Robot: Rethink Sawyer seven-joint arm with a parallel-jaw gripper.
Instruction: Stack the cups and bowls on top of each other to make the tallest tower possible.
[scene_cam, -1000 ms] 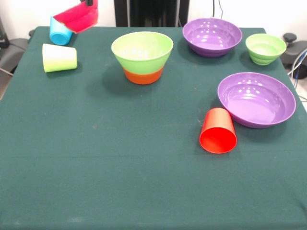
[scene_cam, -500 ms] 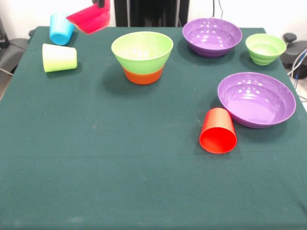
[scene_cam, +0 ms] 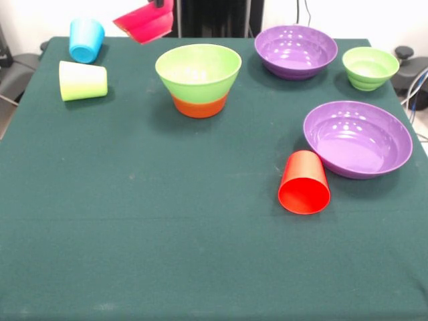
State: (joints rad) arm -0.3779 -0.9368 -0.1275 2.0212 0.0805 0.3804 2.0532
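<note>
A pink bowl (scene_cam: 146,24) hangs tilted in the air at the top of the front view, left of the tower. Only the dark tip of my gripper (scene_cam: 159,3) shows at the picture's top edge, shut on the bowl's upper rim. The tower (scene_cam: 198,72) is a large lime green bowl nested in an orange bowl (scene_cam: 198,106). A blue cup (scene_cam: 86,40) and a lime green cup (scene_cam: 83,80) lie on their sides at the far left. A red cup (scene_cam: 304,182) lies on its side against a purple bowl (scene_cam: 358,138).
A second purple bowl (scene_cam: 295,50) and a small green bowl (scene_cam: 370,67) stand upright at the far right. The dark green tablecloth (scene_cam: 167,234) covers the table. Cables and dark equipment sit beyond the right edge.
The pink bowl has travelled right with my gripper, away from the blue cup and toward the tower. The blue cup now shows in full. Nothing else has moved.
</note>
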